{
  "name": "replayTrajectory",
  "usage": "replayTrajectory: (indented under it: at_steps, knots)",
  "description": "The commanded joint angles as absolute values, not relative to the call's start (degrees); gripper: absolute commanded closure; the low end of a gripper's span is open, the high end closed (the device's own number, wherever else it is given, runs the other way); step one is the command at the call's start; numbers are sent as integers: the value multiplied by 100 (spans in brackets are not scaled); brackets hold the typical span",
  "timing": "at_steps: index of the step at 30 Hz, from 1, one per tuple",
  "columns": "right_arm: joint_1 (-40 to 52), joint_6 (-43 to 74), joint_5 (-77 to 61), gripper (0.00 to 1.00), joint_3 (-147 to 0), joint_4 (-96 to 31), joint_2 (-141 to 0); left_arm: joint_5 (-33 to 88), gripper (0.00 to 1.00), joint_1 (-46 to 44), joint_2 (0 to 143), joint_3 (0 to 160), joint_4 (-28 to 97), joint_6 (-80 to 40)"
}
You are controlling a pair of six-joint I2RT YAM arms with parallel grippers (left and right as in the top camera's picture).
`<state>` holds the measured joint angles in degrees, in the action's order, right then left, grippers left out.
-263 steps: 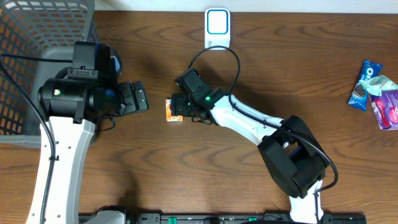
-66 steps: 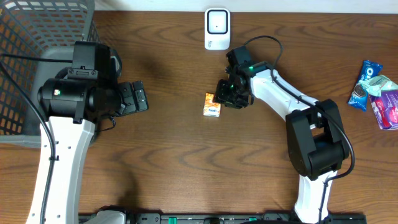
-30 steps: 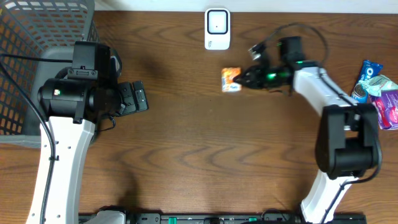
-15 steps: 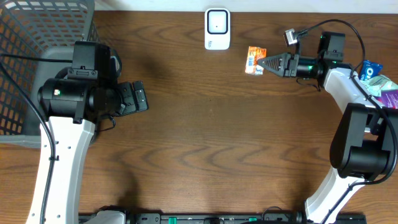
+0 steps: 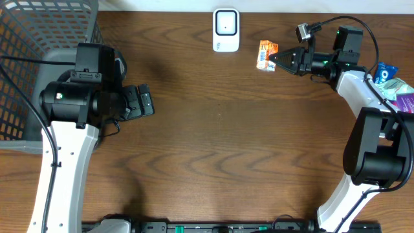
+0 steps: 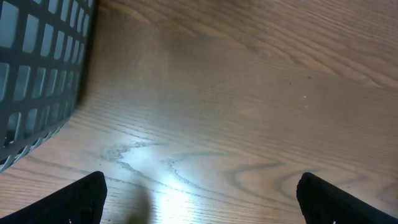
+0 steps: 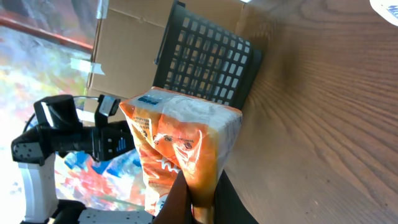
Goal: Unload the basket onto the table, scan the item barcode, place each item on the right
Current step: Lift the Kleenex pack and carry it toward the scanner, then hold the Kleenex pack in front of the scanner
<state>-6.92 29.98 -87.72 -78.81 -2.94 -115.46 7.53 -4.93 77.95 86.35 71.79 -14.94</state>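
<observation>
one packet [image 5: 266, 54], one scanner [image 5: 226, 29], one basket [image 5: 26, 26]

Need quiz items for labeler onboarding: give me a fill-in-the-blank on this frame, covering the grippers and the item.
1. The right gripper is shut on the ____ packet.
2. In the overhead view, the packet is held to the ____ of the white scanner.
3. The left gripper is ____ and holds nothing.
Missing words: orange; right; open.

Table [image 5: 213, 129] was dark wood with visible grain and a bit of sheen. Basket [image 5: 26, 39] looked like matt grey plastic, scanner [image 5: 226, 29] smooth white plastic, and the packet [image 5: 266, 54] was crinkly, glossy film.
</observation>
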Motion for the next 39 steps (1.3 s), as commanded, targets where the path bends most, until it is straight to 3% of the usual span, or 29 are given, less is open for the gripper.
replayTrajectory:
  at_steps: [1, 24, 32, 39]
  knots:
    - [-644, 3148, -8884, 99, -7959, -276, -11402, 720, 2, -478, 7787, 8748, 7196, -1420]
    - [-309, 3315, -8381, 99, -7959, -246, -11402, 720, 2, -478, 7787, 8748, 7196, -1420]
    - [395, 4766, -6842, 98, -7981, 1647, -11399, 720, 2, -478, 7787, 8748, 7196, -1420]
    - [961, 4248, -4134, 99, -8123, 1883, -11399, 720, 2, -478, 7787, 8748, 7196, -1420]
